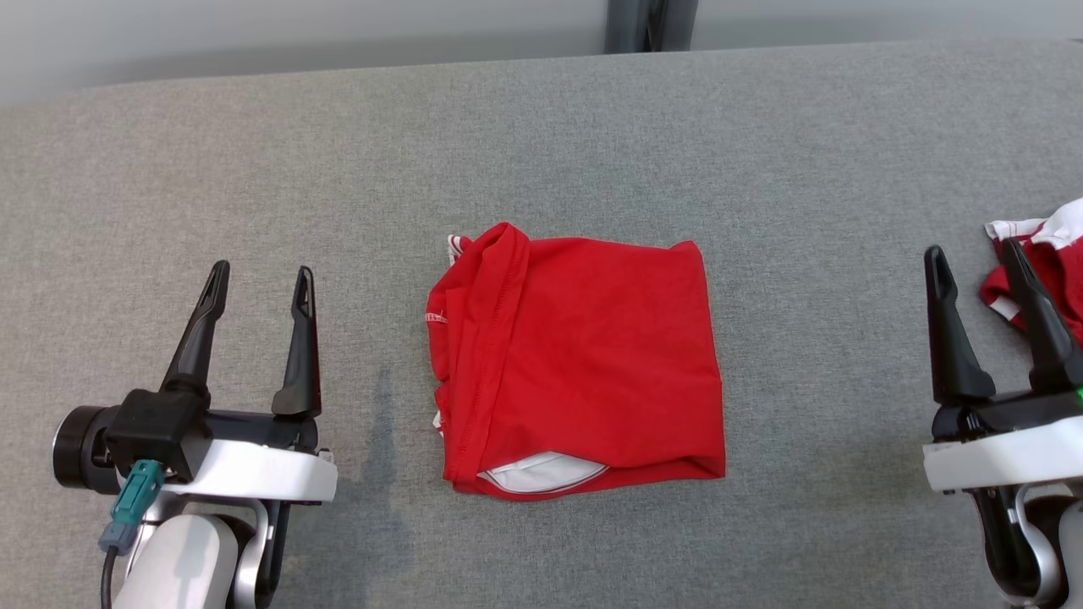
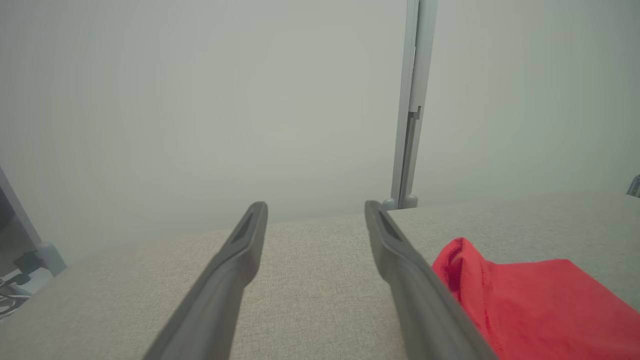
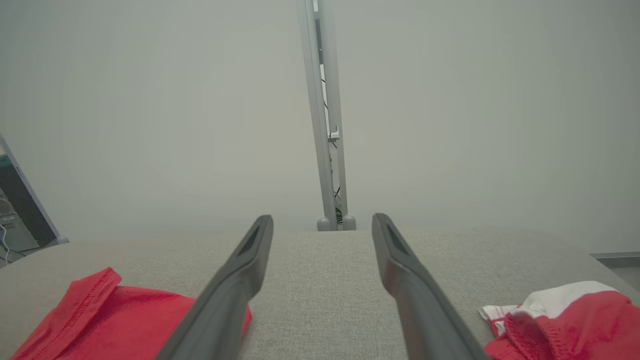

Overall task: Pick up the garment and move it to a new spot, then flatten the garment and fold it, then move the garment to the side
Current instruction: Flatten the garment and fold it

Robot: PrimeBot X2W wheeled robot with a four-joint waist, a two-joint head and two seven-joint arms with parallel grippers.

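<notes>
The folded red garment [image 1: 579,364] lies flat on the grey surface [image 1: 592,135], between the left pincer [image 1: 262,279] and the right pincer [image 1: 973,254], apart from both. Both pincers are released, grasping nothing. A red-and-white cloth [image 1: 1053,254] lies just outside the right pincer's outer finger.

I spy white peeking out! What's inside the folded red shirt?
Inside the folded red shirt, a white patch shows at the near edge and white trim at the left edge. The red top layer covers everything else.
</notes>
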